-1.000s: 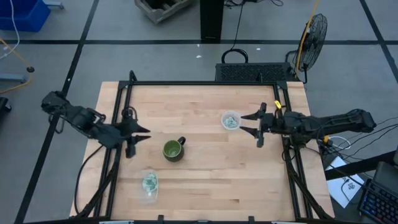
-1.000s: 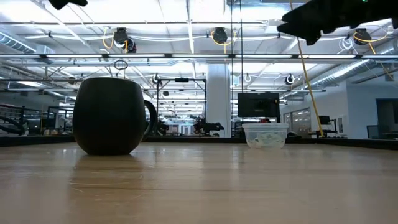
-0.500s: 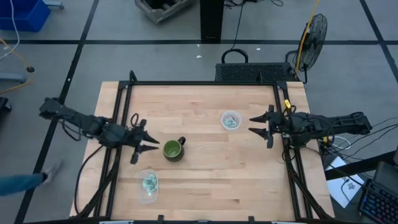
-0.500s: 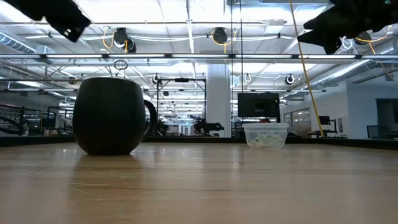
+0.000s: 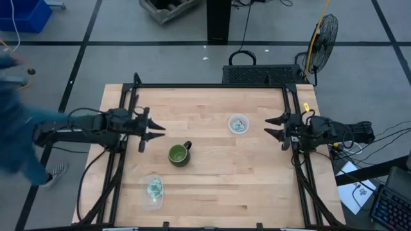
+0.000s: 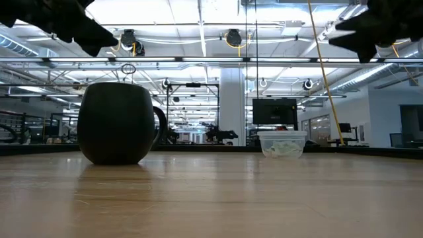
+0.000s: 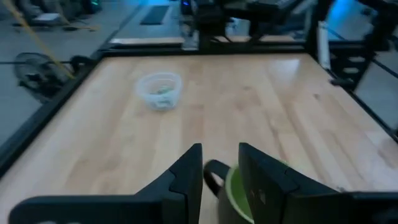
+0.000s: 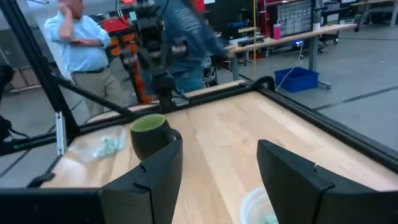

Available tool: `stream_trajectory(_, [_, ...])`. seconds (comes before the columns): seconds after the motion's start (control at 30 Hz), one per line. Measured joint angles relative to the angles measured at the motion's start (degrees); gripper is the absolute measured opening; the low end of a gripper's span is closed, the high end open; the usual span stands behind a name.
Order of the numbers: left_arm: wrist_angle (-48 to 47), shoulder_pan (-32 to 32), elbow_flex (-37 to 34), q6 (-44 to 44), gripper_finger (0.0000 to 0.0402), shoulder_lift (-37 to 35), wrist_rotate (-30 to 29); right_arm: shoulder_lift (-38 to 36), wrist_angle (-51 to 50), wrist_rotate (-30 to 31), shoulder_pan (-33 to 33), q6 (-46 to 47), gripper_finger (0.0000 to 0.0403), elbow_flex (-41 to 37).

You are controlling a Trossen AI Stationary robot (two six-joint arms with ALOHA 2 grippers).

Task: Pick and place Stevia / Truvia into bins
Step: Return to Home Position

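We are hovering our left hand, narrowly parted, near the mug, and our right hand, spread, beside the round cup.

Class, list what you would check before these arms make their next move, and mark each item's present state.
1. Left gripper open and empty: ok.
2. Right gripper open and empty: ok.
3. Round bin and front bin hold packets: ok.
4. Loose packets on the table: none seen, ok.
5. Mug apart from left gripper: ok.
6. Person close beside the left arm: not ok.
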Motion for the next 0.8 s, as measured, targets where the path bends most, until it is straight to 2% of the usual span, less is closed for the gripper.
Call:
stream_trajectory(0.2, [-3.7, 3.1, 0.0, -1.2, 0.0108, -4.8, -1.8, -7.0, 3.3, 1.9, 0.0, 0.0, 0.0199, -6.8])
stream_trajectory(0.4, [-11.4, 3.0, 0.0, -1.3, 0.0108, -14.5, -2.0, -7.3, 2.2, 1.5, 0.0, 1.0, 0.0199, -6.0])
stream_trajectory(0.6, [-11.3, 3.0, 0.1, -1.5, 0.0108, -24.1, -0.2, -7.2, 2.0, 3.8, 0.0, 1.9, 0.0199, -6.6])
stream_trajectory(0.8, [-11.6, 3.0, 0.1, -1.6, 0.0108, -29.6, -0.8, -7.2, 5.1, 7.8, 0.0, -0.1, 0.0199, -8.9])
